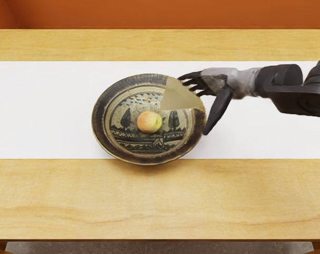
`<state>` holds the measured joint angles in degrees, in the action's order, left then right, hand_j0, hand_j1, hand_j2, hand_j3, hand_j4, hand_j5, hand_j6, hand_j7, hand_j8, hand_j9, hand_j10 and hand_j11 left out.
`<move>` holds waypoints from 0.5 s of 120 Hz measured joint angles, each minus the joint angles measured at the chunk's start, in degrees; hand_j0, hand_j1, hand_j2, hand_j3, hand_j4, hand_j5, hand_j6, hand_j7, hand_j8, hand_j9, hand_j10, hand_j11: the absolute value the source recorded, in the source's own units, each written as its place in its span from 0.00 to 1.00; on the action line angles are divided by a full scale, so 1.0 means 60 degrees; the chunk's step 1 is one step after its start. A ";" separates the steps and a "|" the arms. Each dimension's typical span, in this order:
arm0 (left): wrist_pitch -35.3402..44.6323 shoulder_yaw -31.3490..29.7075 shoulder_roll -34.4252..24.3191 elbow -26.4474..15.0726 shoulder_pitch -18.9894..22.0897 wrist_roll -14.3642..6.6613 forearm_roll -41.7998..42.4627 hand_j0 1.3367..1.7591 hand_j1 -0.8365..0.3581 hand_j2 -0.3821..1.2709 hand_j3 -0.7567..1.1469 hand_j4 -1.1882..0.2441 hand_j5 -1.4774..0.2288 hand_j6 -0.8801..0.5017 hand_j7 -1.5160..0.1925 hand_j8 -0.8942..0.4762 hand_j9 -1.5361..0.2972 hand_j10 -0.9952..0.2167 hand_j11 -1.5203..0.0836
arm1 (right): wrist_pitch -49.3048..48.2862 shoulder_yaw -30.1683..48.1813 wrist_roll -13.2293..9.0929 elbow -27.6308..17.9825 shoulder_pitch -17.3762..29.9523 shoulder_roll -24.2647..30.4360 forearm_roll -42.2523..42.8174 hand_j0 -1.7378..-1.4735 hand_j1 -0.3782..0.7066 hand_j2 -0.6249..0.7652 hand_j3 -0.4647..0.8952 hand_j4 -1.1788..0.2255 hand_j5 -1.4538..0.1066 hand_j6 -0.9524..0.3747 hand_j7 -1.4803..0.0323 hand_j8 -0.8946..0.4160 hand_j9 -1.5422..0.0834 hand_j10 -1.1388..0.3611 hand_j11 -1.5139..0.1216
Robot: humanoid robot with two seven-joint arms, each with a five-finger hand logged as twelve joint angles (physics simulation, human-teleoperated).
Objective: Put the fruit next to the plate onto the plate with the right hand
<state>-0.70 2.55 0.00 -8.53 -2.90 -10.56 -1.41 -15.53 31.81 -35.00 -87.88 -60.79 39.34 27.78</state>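
The humanoid's right hand (215, 87) shows a mottled grey palm and slim, glossy black fingers (190, 75), the thumb (217, 111) a long, dark, tapered piece. A pale grey wrist (245, 82) joins a bulky matt-black forearm casing (286, 87) of rounded blocks.

You lose the right arm (300, 90) past the picture's right edge, and the right hand (215, 87) covers part of the rim of the plate (99, 114).

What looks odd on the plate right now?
A plain tan wedge breaks the plate's painted pattern at its upper right, near the open right robot hand, like a chip or render fault. The peach sits centred; nothing spilled.
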 joint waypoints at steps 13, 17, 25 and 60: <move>0.0000 -0.0001 0.0000 -0.0006 0.0002 0.0000 0.0000 0.76 0.99 0.23 0.40 0.83 0.87 0.64 0.89 0.65 0.84 0.82 0.95 | -0.2100 0.0357 0.0000 0.0004 0.0215 0.2350 -0.2483 0.30 0.05 0.46 0.34 0.82 0.90 0.70 0.95 0.66 0.92 0.74 0.90; 0.0000 0.0000 0.0000 -0.0009 -0.0013 0.0001 0.0000 0.76 0.99 0.23 0.40 0.83 0.87 0.64 0.89 0.65 0.84 0.82 0.95 | -0.2415 0.0311 0.0000 0.0009 0.0306 0.3108 -0.3109 0.30 0.05 0.46 0.34 0.82 0.91 0.70 0.96 0.67 0.93 0.74 0.90; 0.0000 0.0008 0.0000 -0.0019 -0.0066 0.0002 -0.0001 0.76 0.99 0.23 0.40 0.83 0.87 0.64 0.89 0.65 0.84 0.82 0.95 | -0.2811 0.0207 0.0000 0.0010 0.0442 0.4152 -0.3892 0.30 0.04 0.46 0.34 0.83 0.92 0.70 0.96 0.67 0.93 0.75 0.91; 0.0000 -0.0005 0.0000 -0.0026 -0.0014 0.0000 -0.0010 0.76 0.99 0.23 0.40 0.83 0.87 0.64 0.89 0.65 0.84 0.82 0.95 | -0.3229 0.0100 0.0000 -0.0005 0.0597 0.4686 -0.4669 0.30 0.03 0.45 0.34 0.83 0.93 0.71 0.97 0.68 0.94 0.76 0.92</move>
<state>-0.70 2.52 0.00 -8.68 -2.99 -10.56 -1.46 -34.90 32.42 -35.00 -87.91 -57.21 67.46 -0.23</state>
